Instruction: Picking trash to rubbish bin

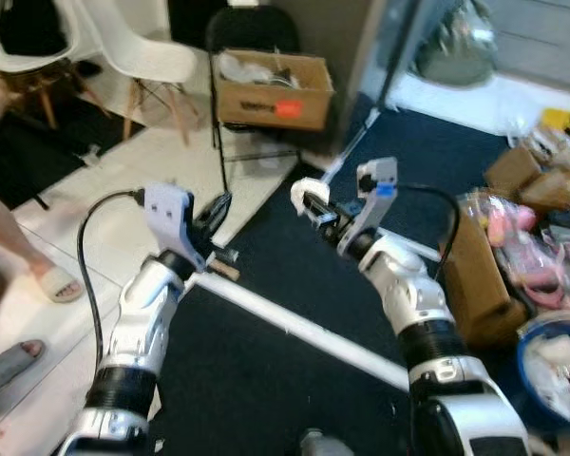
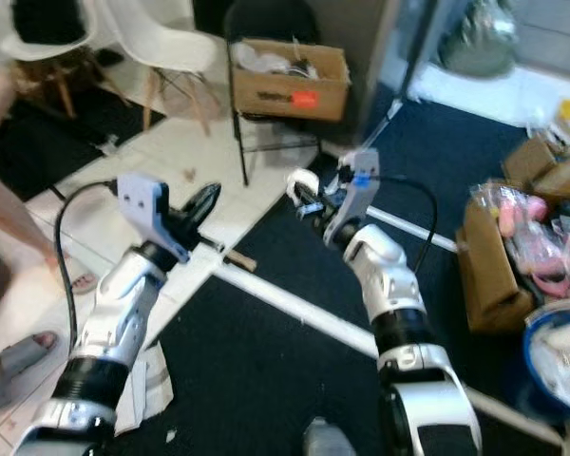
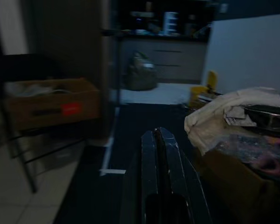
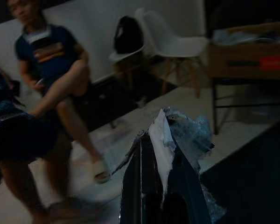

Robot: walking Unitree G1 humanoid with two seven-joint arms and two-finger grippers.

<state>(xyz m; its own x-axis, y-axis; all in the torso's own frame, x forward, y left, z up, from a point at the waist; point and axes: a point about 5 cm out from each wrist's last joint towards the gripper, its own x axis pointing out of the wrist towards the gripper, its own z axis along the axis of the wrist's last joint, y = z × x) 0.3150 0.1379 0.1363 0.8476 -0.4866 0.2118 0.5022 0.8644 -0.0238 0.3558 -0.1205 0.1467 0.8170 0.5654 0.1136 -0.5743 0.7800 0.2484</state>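
My right gripper (image 4: 161,154) is clamped on a crumpled white paper and clear plastic scrap (image 4: 179,135), light, soft and slippery, best pinched mid-bunch; my left gripper (image 3: 159,154) is closed, empty.

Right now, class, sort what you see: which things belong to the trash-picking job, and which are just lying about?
Belongs to the job:
- right gripper, shut on crumpled white trash
- left gripper, shut, holding nothing

Just lying about:
- cardboard box on a black chair
- white chair
- brown paper bag
- small wooden piece on the floor
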